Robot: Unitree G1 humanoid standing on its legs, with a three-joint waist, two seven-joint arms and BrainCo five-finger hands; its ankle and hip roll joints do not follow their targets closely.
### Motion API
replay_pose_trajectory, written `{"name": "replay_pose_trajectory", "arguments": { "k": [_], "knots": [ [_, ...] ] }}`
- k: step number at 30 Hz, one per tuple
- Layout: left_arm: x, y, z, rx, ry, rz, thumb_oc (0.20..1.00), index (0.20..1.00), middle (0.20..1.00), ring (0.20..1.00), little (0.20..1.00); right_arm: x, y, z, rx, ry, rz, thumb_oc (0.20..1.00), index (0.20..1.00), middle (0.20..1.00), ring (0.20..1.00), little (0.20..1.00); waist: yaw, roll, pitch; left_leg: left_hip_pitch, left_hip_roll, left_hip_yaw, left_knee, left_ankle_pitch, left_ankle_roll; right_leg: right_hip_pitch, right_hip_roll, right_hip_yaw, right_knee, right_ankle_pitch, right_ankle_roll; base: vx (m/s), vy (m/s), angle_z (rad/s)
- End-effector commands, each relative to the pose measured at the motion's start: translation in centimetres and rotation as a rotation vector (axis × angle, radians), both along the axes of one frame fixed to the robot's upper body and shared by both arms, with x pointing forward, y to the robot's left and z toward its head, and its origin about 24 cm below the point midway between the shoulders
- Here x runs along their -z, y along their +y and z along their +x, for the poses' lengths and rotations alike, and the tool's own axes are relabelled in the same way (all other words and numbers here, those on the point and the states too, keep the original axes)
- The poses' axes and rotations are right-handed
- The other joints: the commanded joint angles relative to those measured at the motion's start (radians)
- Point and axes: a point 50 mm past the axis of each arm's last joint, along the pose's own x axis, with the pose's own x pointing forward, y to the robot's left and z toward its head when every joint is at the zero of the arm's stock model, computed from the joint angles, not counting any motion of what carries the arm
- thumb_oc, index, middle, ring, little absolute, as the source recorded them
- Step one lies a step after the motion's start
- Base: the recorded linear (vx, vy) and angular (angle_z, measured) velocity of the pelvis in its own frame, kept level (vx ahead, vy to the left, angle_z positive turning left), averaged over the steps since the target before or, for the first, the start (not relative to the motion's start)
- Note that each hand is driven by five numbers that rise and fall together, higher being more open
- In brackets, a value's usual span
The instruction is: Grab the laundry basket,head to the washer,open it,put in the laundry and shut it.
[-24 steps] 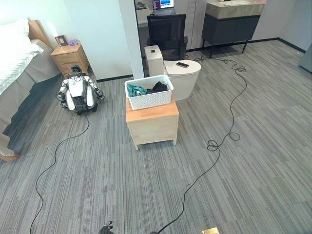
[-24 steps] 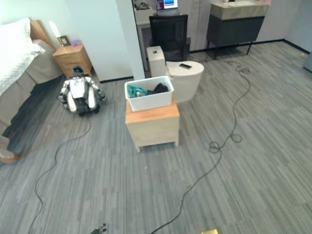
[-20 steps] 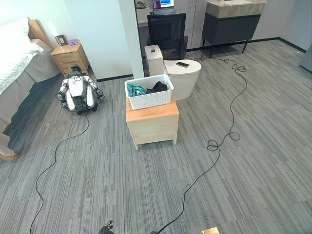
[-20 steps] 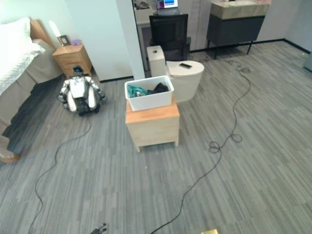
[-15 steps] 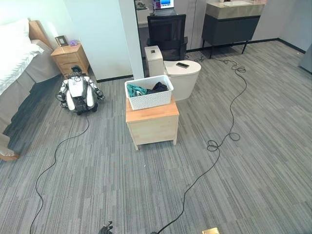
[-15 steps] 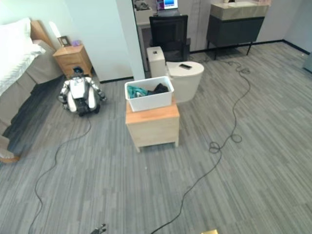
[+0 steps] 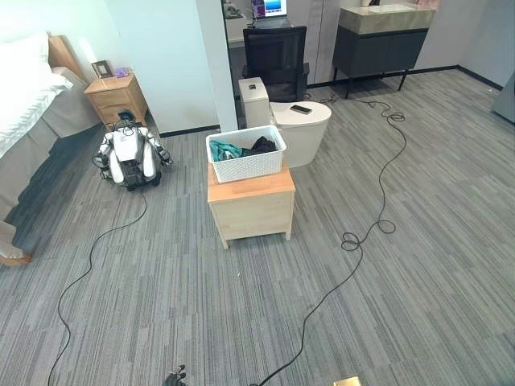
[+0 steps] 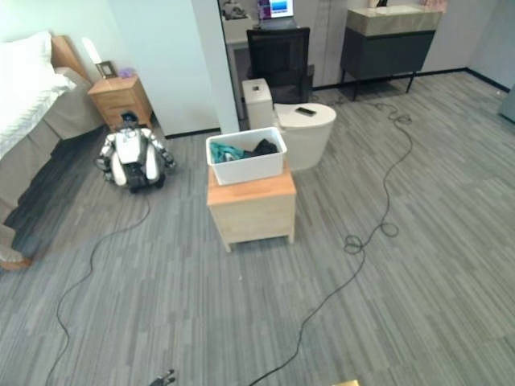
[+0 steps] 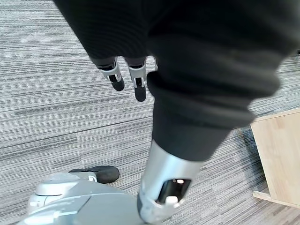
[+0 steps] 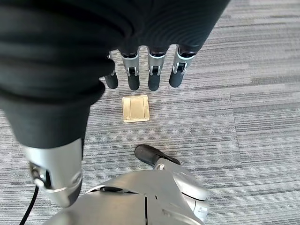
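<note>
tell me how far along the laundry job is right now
Nothing looks done yet. The laundry basket, with clothes inside, sits untouched on the wooden stand across the floor. The left robot hand and right robot hand hang open over the carpet, holding nothing. Left: reaching and grabbing the basket, then all the washer steps.

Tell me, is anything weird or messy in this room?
Yes: a small robot slumps on the floor by the bed, and a black cable snakes loosely across the carpet. The basket sits neatly on its stand.
</note>
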Motion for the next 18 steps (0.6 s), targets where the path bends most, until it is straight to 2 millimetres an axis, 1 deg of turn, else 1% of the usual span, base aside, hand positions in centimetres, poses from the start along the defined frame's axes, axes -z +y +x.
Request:
{"name": "replay_pose_trajectory", "arguments": {
  "k": [1,3,5,6,7,8,9,11,12,13,14,15,16,17,18],
  "knots": [
    [-0.5,0.3,2.5,-0.016,-0.051,0.018,1.000,1.000,1.000,1.000,1.000,-0.2,-0.5,1.2,0.042,-0.035,-0.014,1.000,1.000,1.000,1.000,1.000,0.004,-0.033,0.017,-0.011,0.098,-0.082,0.001,-0.064,-0.078,-0.052,-0.090,-0.015,0.008,0.014,0.057,0.02,-0.107,0.07],
    [-0.5,0.4,2.6,-0.019,-0.052,0.018,1.000,1.000,1.000,1.000,1.000,-0.2,-0.5,1.1,0.048,-0.036,-0.014,1.000,1.000,1.000,1.000,1.000,0.005,-0.034,0.020,-0.015,0.103,-0.088,0.001,-0.060,-0.081,-0.053,-0.084,-0.017,0.008,0.010,0.052,0.02,-0.095,0.15],
    [-0.6,0.5,2.9,-0.033,-0.065,0.020,1.000,1.000,1.000,1.000,1.000,-0.2,-0.3,1.2,0.051,-0.045,-0.008,1.000,1.000,1.000,1.000,1.000,0.007,-0.040,0.034,-0.024,0.126,-0.103,0.001,-0.043,-0.094,-0.056,-0.061,-0.020,0.008,-0.002,0.033,0.04,-0.148,0.19],
    [-0.6,0.5,3.0,-0.033,-0.065,0.020,1.000,1.000,1.000,1.000,1.000,-0.2,-0.3,1.2,0.051,-0.045,-0.008,1.000,1.000,1.000,1.000,1.000,0.006,-0.040,0.034,-0.024,0.126,-0.103,0.001,-0.043,-0.094,-0.055,-0.061,-0.021,0.008,-0.002,0.033,0.06,-0.179,0.11],
    [-0.7,0.7,3.1,-0.050,-0.075,0.018,1.000,1.000,1.000,1.000,1.000,-0.2,-0.1,1.5,0.050,-0.056,0.000,1.000,1.000,1.000,1.000,1.000,0.013,-0.048,0.043,-0.029,0.148,-0.111,0.010,-0.032,-0.105,-0.053,-0.040,-0.012,0.008,-0.014,0.016,0.07,-0.164,0.08],
    [-0.8,0.7,3.3,-0.056,-0.082,0.017,1.000,1.000,1.000,1.000,1.000,-0.1,0.0,1.6,0.045,-0.061,0.003,1.000,1.000,1.000,1.000,1.000,0.016,-0.053,0.051,-0.041,0.154,-0.114,0.041,-0.038,-0.109,-0.051,-0.034,-0.008,0.008,-0.018,0.009,0.05,-0.231,0.11],
    [-0.8,0.8,3.4,-0.064,-0.091,0.012,1.000,1.000,1.000,1.000,1.000,-0.2,0.0,1.8,0.037,-0.065,0.004,1.000,1.000,1.000,1.000,1.000,0.022,-0.064,0.071,-0.082,0.155,-0.113,0.131,-0.053,-0.115,-0.048,-0.031,-0.009,0.008,-0.020,-0.003,-0.02,-0.162,0.20],
    [-1.0,0.7,4.0,-0.073,-0.114,0.006,1.000,1.000,1.000,1.000,1.000,-0.4,-0.2,3.0,0.026,-0.103,-0.005,1.000,1.000,1.000,1.000,1.000,0.024,-0.075,0.106,-0.187,0.131,-0.112,0.292,-0.057,-0.113,-0.049,-0.033,-0.019,0.008,-0.025,-0.012,-0.05,-0.117,0.18],
    [-1.1,0.6,4.3,-0.082,-0.127,0.002,1.000,1.000,1.000,1.000,1.000,-0.6,-0.5,3.7,0.027,-0.130,-0.012,1.000,1.000,1.000,1.000,1.000,0.022,-0.074,0.121,-0.233,0.128,-0.087,0.308,-0.037,-0.106,-0.047,-0.034,-0.034,0.008,-0.036,-0.012,0.03,-0.023,0.16],
    [-1.1,0.3,4.5,-0.086,-0.136,-0.003,1.000,1.000,1.000,1.000,1.000,-0.8,-0.8,4.3,0.026,-0.147,-0.021,1.000,1.000,1.000,1.000,1.000,0.023,-0.074,0.129,-0.299,0.125,-0.058,0.305,-0.016,-0.097,-0.043,-0.037,-0.045,0.008,-0.049,-0.011,0.09,0.022,0.25],
    [-1.2,0.2,4.6,-0.085,-0.139,-0.006,1.000,1.000,1.000,1.000,1.000,-0.9,-0.9,4.7,0.024,-0.160,-0.023,1.000,1.000,1.000,1.000,1.000,0.034,-0.076,0.127,-0.342,0.118,-0.039,0.289,-0.003,-0.092,-0.041,-0.036,-0.048,0.008,-0.056,-0.009,0.08,0.026,0.28],
    [-1.2,0.2,4.6,-0.085,-0.139,-0.006,1.000,1.000,1.000,1.000,1.000,-0.9,-0.8,4.7,0.024,-0.160,-0.023,1.000,1.000,1.000,1.000,1.000,0.034,-0.077,0.125,-0.343,0.117,-0.038,0.289,-0.004,-0.091,-0.042,-0.037,-0.047,0.008,-0.057,-0.009,0.23,0.036,0.32],
    [-1.1,0.3,4.3,-0.092,-0.131,-0.005,1.000,1.000,1.000,1.000,1.000,-1.1,-0.6,5.8,0.011,-0.194,-0.018,1.000,1.000,1.000,1.000,1.000,0.065,-0.085,0.125,-0.440,0.079,-0.010,0.232,0.042,-0.078,-0.024,-0.028,-0.046,0.008,-0.082,-0.006,0.33,0.058,0.29],
    [-1.0,0.5,4.1,-0.099,-0.126,-0.003,1.000,1.000,1.000,1.000,1.000,-1.1,-0.2,6.4,-0.001,-0.206,-0.008,1.000,1.000,1.000,1.000,1.000,0.081,-0.091,0.119,-0.479,0.068,0.018,0.205,0.053,-0.076,-0.011,-0.024,-0.038,0.008,-0.098,-0.006,0.43,0.089,0.36],
    [-1.1,0.8,3.9,-0.111,-0.124,0.001,1.000,1.000,1.000,1.000,1.000,-1.0,0.3,6.8,-0.007,-0.219,0.007,1.000,1.000,1.000,1.000,1.000,0.098,-0.095,0.111,-0.490,0.065,0.037,0.186,0.062,-0.075,-0.004,-0.022,-0.022,0.008,-0.108,-0.004,0.40,0.109,0.10]
  ]
}}
